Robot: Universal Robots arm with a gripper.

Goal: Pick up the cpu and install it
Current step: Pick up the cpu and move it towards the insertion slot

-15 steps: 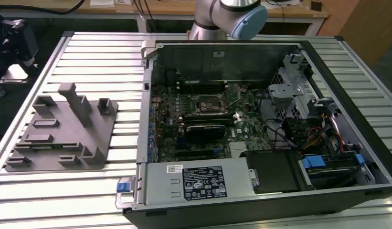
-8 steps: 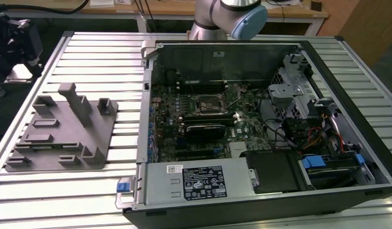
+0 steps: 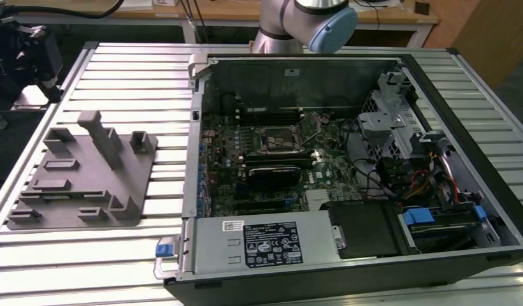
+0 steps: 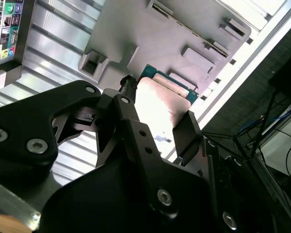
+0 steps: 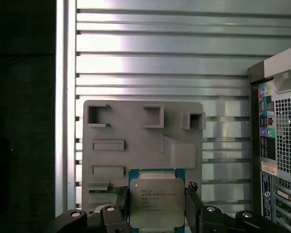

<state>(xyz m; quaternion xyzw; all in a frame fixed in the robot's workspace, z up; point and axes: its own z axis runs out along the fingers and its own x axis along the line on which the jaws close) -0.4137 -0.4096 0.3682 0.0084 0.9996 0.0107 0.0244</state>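
Silvery-grey metal-topped square cpu (image 5: 157, 200) with a green rim is clamped between the black gripper's (image 5: 157, 206) jaws, held over one edge of the grey plastic fixture plate (image 5: 136, 131), which lies beside the open computer case (image 5: 281, 145).

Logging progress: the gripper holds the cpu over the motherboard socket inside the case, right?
Not quite. The gripper does hold the cpu, but over the grey fixture plate outside the case, as the first wrist view shows.
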